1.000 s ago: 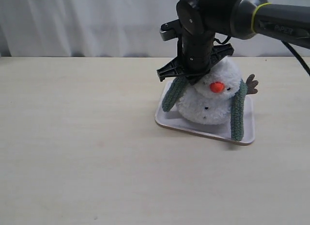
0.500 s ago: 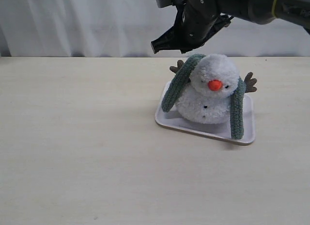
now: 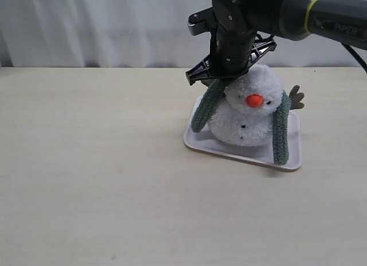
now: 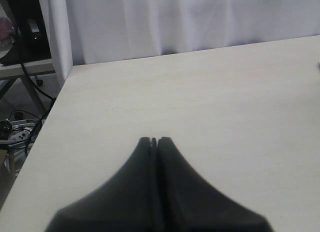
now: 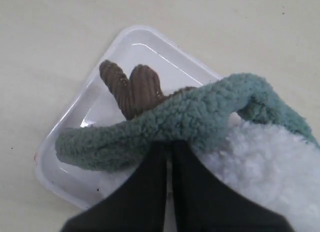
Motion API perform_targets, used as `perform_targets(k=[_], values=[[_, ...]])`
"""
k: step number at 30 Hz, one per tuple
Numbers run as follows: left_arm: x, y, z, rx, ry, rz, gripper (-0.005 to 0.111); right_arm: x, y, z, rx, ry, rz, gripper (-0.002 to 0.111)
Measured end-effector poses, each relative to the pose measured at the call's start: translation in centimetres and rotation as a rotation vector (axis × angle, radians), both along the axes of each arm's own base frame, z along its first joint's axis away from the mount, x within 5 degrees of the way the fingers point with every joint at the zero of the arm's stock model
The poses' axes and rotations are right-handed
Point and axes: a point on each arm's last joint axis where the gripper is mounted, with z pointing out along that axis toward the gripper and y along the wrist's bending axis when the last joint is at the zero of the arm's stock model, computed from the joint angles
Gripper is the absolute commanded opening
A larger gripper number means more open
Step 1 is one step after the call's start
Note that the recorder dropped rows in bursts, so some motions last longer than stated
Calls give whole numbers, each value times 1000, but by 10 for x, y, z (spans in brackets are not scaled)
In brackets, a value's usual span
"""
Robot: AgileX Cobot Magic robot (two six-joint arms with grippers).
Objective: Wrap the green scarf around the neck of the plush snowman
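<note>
Right gripper (image 5: 169, 146) has dropped back onto the green scarf (image 3: 281, 128), jaws pressed together, pinching nothing we can see. Scarf lies behind the head of the plush snowman (image 3: 246, 120), ends hanging either side onto the tray (image 3: 292, 158). Draping step, we judge; next needs an end regrasped and crossed.

- The desk (image 3: 103, 180) lay bare across its whole left half and along the near edge.
- The tray (image 3: 198, 144) carrying the plush snowman (image 3: 252, 120) filled the far right part.
- The green scarf (image 3: 203, 111) hung down both of the snowman's flanks, barring them.
- The right gripper (image 5: 168, 147) and its arm (image 3: 321, 19) blocked the room above the head.
- A white curtain (image 3: 86, 25) closed the far side.
</note>
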Motion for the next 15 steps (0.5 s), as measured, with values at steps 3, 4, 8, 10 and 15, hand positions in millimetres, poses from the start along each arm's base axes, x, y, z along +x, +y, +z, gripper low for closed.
perform_targets(k=[3, 4, 8, 10, 15], values=[[0, 0, 0, 0, 0, 0, 0, 2, 1, 1, 12, -19, 10, 4], [0, 0, 0, 0, 0, 0, 0, 3, 2, 1, 21, -33, 16, 4], [0, 0, 0, 0, 0, 0, 0, 7, 6, 7, 62, -97, 45, 4], [0, 0, 0, 0, 0, 0, 0, 8, 8, 9, 75, -127, 59, 4], [0, 0, 0, 0, 0, 0, 0, 13, 4, 12, 22, -182, 55, 4]])
